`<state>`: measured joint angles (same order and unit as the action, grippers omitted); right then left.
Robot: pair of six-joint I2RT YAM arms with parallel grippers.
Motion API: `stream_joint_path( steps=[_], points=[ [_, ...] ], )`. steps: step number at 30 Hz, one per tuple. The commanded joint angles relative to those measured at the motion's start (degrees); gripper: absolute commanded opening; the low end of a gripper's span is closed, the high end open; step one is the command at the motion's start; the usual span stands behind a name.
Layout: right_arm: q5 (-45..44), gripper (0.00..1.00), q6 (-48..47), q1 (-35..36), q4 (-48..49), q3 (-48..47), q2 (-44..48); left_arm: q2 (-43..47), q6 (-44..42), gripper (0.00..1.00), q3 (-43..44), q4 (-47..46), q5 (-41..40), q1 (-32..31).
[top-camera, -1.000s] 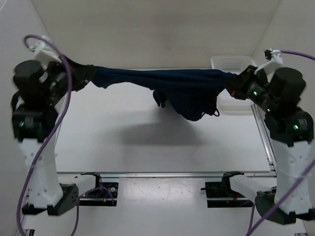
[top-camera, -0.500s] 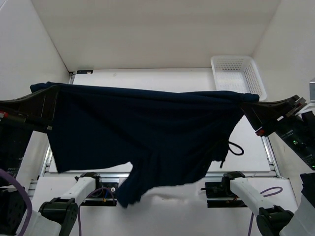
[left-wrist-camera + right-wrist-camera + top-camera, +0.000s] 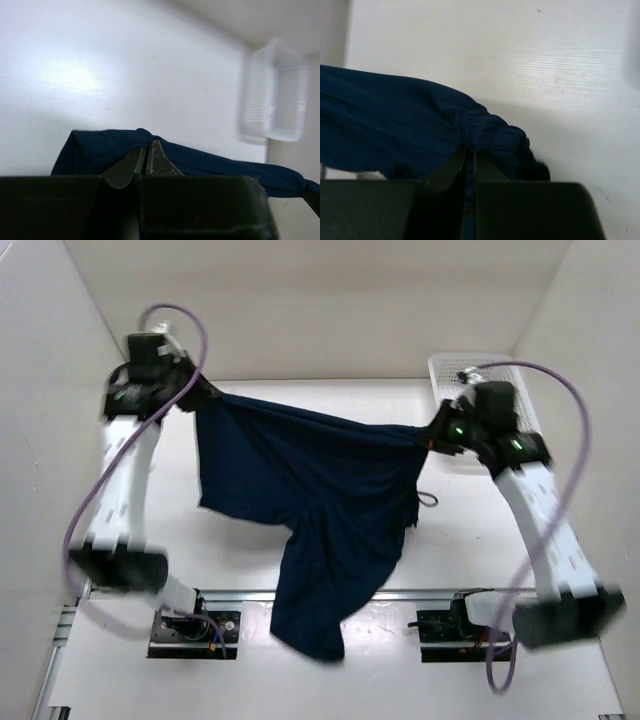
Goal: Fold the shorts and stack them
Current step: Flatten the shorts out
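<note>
The dark navy shorts hang stretched in the air between my two grippers, above the white table. My left gripper is shut on the shorts' left top corner at the far left. My right gripper is shut on the gathered waistband at the right. One leg hangs down toward the near edge, its end near the rail. The drawstring dangles below the right grip. In the left wrist view the fingers pinch a fabric fold. In the right wrist view the waistband bunches over the closed fingertips.
A white mesh basket stands at the back right corner, just behind my right arm; it also shows blurred in the left wrist view. A metal rail runs along the table's near edge. White walls close in left, right and back.
Both arms have swung away from the camera toward the back of the table, carrying the spread shorts lower and farther. One leg now hangs down over the near edge.
</note>
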<state>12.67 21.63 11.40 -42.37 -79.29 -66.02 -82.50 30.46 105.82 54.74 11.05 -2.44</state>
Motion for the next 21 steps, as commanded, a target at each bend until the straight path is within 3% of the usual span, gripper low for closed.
stream_joint_path(
  steps=[1, 3, 4, 5, 6, 7, 9, 10, 12, 13, 16, 20, 21],
  points=[
    [-9.05, 0.00, -1.76, -0.41, 12.12, -0.15, -13.10, -10.45, -1.72, 0.10, 1.04, -2.80, -5.51, 1.99],
    [-10.55, 0.00, -1.76, -0.41, 14.77, -4.36, -21.48, -21.61, -1.72, 0.10, 6.83, -3.41, -6.65, 2.52],
    [-11.08, 0.02, -1.76, -0.41, 14.16, -8.13, -31.44, -25.65, -1.72, 0.10, 9.47, -3.41, -5.61, 2.52],
    [-11.69, 0.14, -1.16, -0.41, 13.20, -17.48, -36.41, -29.78, -2.24, 0.32, 12.62, -3.41, -4.73, 3.22],
    [-11.70, 0.54, -1.15, -0.41, 9.27, -23.14, -41.07, -38.53, -2.24, 0.59, 21.01, -0.72, -3.50, 3.92],
    [-11.70, 0.65, -0.54, -0.41, 7.06, -28.07, -48.34, -42.70, -2.24, 0.76, 25.70, 1.92, -1.84, 3.93],
    [-11.00, 0.84, 0.17, -0.41, 5.90, -35.29, -50.87, -52.00, -2.24, 0.94, 39.64, 8.85, -1.30, 4.45],
    [-11.00, 0.88, 0.17, 0.37, 6.42, -35.32, -50.35, -52.93, -2.24, 0.96, 41.20, 10.98, -1.29, 4.46],
    [-11.96, 0.90, 0.17, 0.90, 7.03, -34.37, -48.95, -48.15, -2.86, 0.98, 37.64, 8.39, -2.08, 3.94],
    [-11.96, 0.90, 0.17, 0.91, 7.04, -32.53, -47.29, -45.24, -2.86, 0.98, 29.35, 5.67, -2.08, 3.93],
    [-10.92, 0.87, 0.95, 0.91, 8.08, -27.26, -42.10, -35.23, -4.78, 0.94, 17.10, 0.81, -4.10, 2.10],
    [-8.37, 0.83, 3.94, 0.91, 10.63, -11.36, -31.74, -25.10, -7.60, 0.56, 3.46, 0.81, -4.63, -3.35],
    [-8.36, 0.81, 5.34, 0.91, 11.34, -3.93, -27.02, -23.25, -7.61, 0.36, 0.64, 0.81, -3.68, -4.93]
  ],
)
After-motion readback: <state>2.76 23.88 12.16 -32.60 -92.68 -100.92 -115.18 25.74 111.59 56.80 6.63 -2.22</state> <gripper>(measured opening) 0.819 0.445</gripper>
